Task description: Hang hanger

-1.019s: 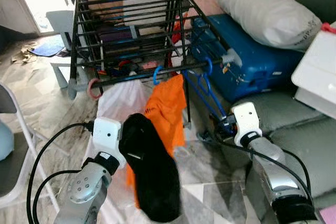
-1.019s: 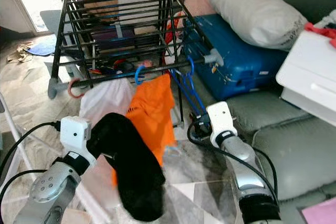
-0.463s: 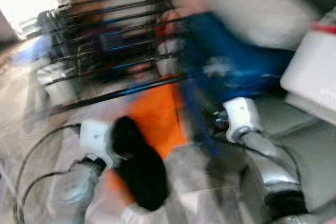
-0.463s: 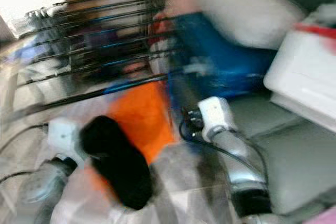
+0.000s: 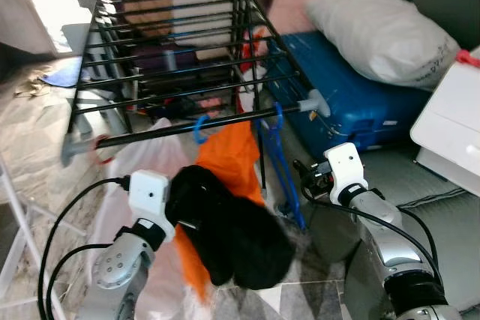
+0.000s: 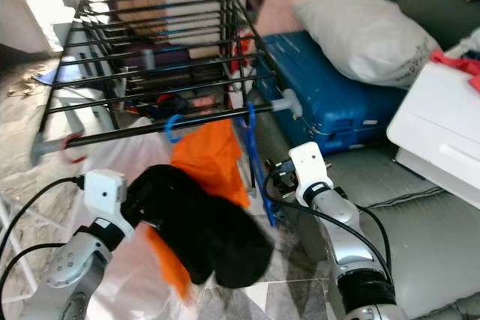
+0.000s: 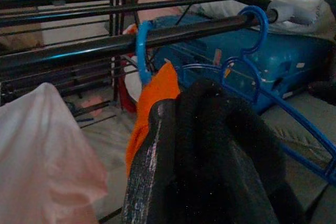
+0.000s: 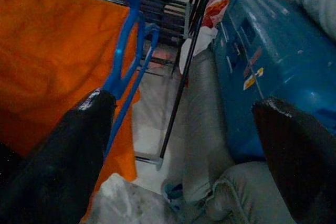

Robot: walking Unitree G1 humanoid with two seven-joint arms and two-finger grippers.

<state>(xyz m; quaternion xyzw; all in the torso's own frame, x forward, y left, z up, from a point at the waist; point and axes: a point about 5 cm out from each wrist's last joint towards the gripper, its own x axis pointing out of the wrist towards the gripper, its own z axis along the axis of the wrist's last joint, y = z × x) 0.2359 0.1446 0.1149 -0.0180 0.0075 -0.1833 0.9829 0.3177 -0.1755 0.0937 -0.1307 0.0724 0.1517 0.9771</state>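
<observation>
while the blue hanger (image 5: 283, 157) already hangs on the rack (image 5: 172, 65), left gripper (image 7: 173, 129) clamps black cloth (image 5: 229, 226); right gripper (image 8: 184, 145) gapes empty, centre frame.

Black garment (image 5: 232, 234) hides the left end effector's (image 7: 173, 145) fingertips.
</observation>
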